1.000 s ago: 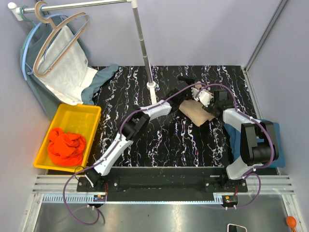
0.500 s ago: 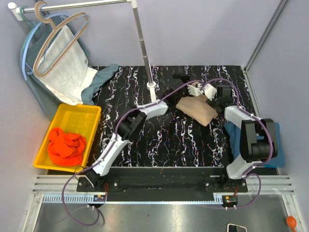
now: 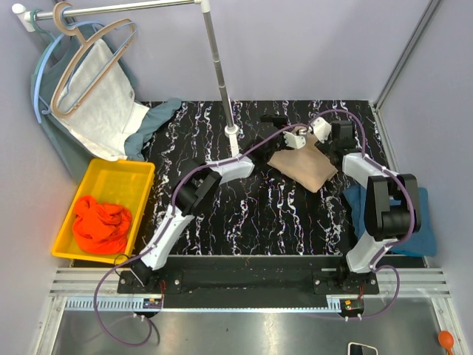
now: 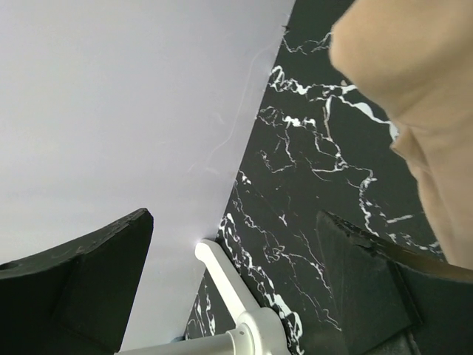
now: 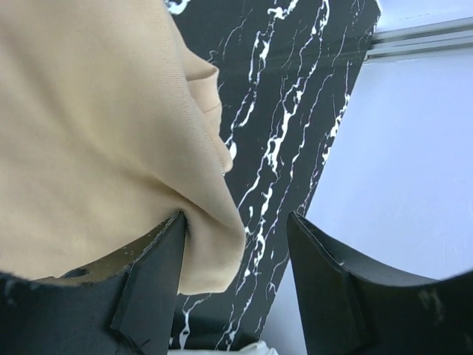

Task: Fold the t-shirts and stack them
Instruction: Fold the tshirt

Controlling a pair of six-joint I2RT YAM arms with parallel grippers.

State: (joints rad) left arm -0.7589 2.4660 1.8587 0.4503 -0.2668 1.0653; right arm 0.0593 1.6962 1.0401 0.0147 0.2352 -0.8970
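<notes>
The beige t-shirt (image 3: 304, 167) lies folded on the black marble table (image 3: 251, 214), right of the middle. My left gripper (image 3: 279, 124) hovers at the shirt's far left corner; in the left wrist view it (image 4: 233, 216) is open and empty, with the beige t-shirt (image 4: 414, 89) off to the upper right. My right gripper (image 3: 316, 140) is at the shirt's far edge. In the right wrist view it (image 5: 235, 218) stands open, and a fold of the beige t-shirt (image 5: 96, 133) rests against its left finger (image 5: 151, 274). A dark blue t-shirt (image 3: 388, 218) lies under the right arm. The orange-red t-shirt (image 3: 100, 224) is bunched in the yellow bin (image 3: 140, 177).
A clothes rack pole (image 3: 219, 74) stands on its base (image 3: 233, 133) at the back middle, and the pole base (image 4: 229, 281) shows between the left fingers. A white cloth (image 3: 103, 96) and a grey-green garment (image 3: 151, 122) hang at the far left. The back wall is close behind both grippers.
The right gripper has opened and let go of the beige shirt. The right gripper has moved toward the back wall, and the shirt now lies flatter.
</notes>
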